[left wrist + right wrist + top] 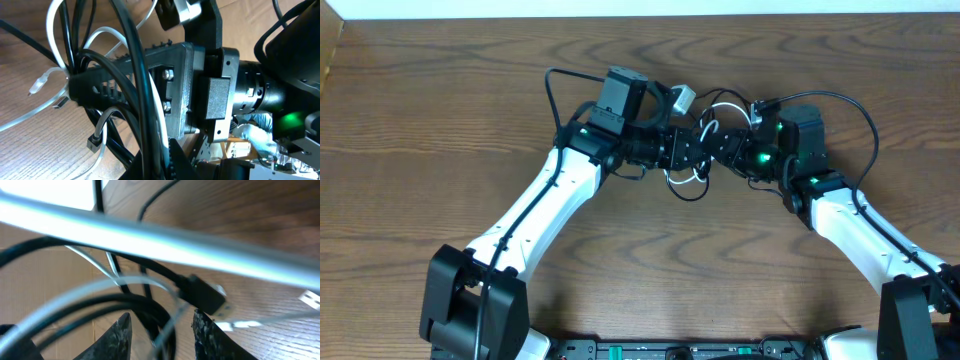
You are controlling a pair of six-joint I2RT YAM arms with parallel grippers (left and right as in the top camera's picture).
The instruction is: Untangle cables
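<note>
**Cables**: one tangle.
- It is held up above the table, roughly midway between the left and right edges.
- It is hanging between the two grippers.
- Black and white strands are looping through one another, so the number of separate cables cannot be told.
- Ends showing: at least two black plugs, one white tip.

**Grippers**: two, meeting nose to nose over the tangle. Each is probably taking one side so the loops can be drawn apart.
- **Right gripper**: it is closing, with a narrow gap left. Black and white strands are running loosely between its fingertips, hooked rather than pinched, as far as the right wrist view shows.
- **Left gripper**: its jaws are shut on part of the tangle.
</note>
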